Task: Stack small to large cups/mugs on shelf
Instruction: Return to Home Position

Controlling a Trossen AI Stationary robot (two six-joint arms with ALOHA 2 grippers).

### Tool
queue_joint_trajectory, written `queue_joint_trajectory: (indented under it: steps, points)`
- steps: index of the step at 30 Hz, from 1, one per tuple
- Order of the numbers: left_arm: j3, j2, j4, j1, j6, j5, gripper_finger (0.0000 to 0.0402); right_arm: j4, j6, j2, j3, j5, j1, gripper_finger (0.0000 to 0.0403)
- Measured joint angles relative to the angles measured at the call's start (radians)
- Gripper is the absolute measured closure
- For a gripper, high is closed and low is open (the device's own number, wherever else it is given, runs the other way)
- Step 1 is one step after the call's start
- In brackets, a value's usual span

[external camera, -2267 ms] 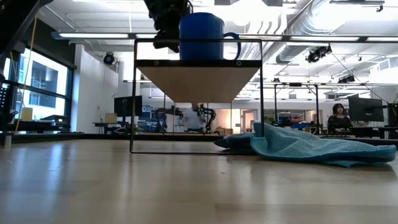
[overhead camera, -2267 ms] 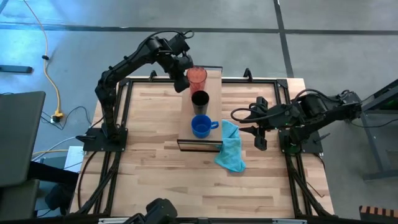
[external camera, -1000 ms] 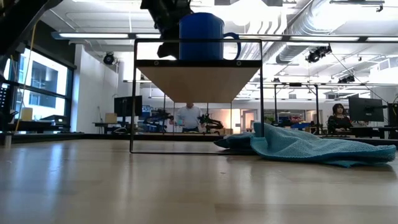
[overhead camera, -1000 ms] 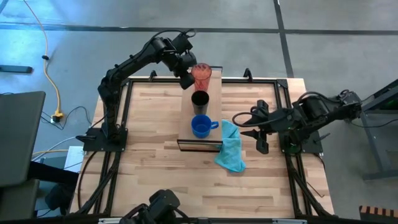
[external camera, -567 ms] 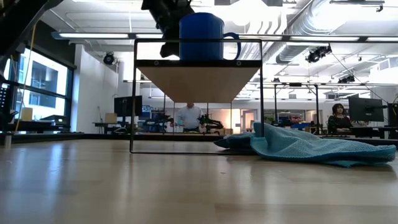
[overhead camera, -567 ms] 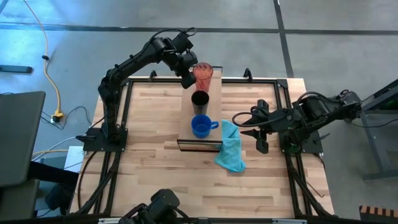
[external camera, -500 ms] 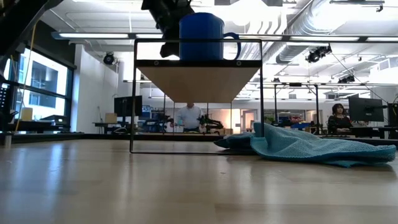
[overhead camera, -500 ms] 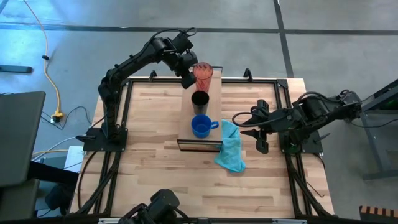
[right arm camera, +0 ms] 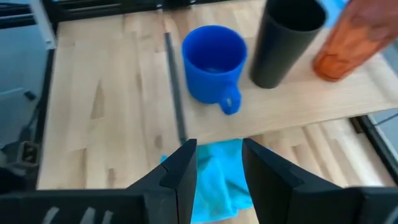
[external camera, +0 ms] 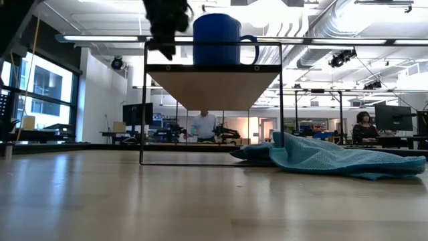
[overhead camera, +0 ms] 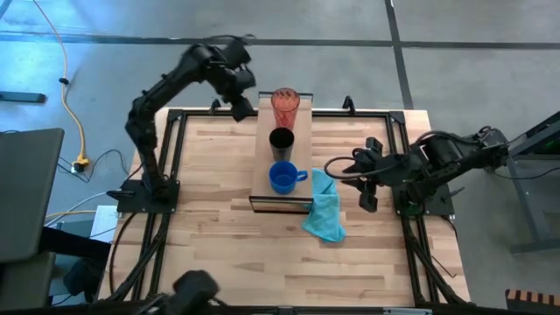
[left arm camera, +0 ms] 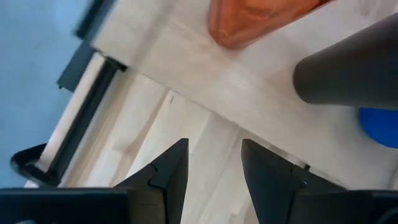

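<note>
- 3 vessels stand in 1 row on the light-wood shelf (overhead camera: 302, 150): 1 translucent red-orange tumbler (overhead camera: 283, 104) at its far end, 1 black cup (overhead camera: 281, 140) mid-board, 1 short blue mug (overhead camera: 281, 178) with a side handle at its near end
- Left gripper (overhead camera: 240, 107), fingers slightly parted and empty, hangs off the shelf's far left corner
- Right gripper (overhead camera: 359, 175), parted and empty, hovers toward the tabletop's right edge, beside 1 light-blue cloth (overhead camera: 325, 212)
</note>
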Motion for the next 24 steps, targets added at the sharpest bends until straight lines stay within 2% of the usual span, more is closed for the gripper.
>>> queue_joint_trajectory:
  steps: [6,12,18,24]
  points:
    - [0.000,-0.157,0.013,0.048,0.005,0.070,0.0263,0.017,-0.044,0.000,0.000,0.073,-0.029,0.0284]
    - [0.000,-0.356,0.112,0.046,0.080,0.130,0.0263,0.224,-0.278,-0.024,-0.001,0.092,-0.069,0.0284]
    - [0.000,-0.555,0.255,0.046,0.101,0.146,0.0263,0.393,-0.462,-0.106,-0.001,0.084,-0.103,0.0284]
    - [0.000,-0.721,0.403,0.046,0.055,0.125,0.0263,0.489,-0.491,-0.213,-0.001,0.081,-0.103,0.0284]
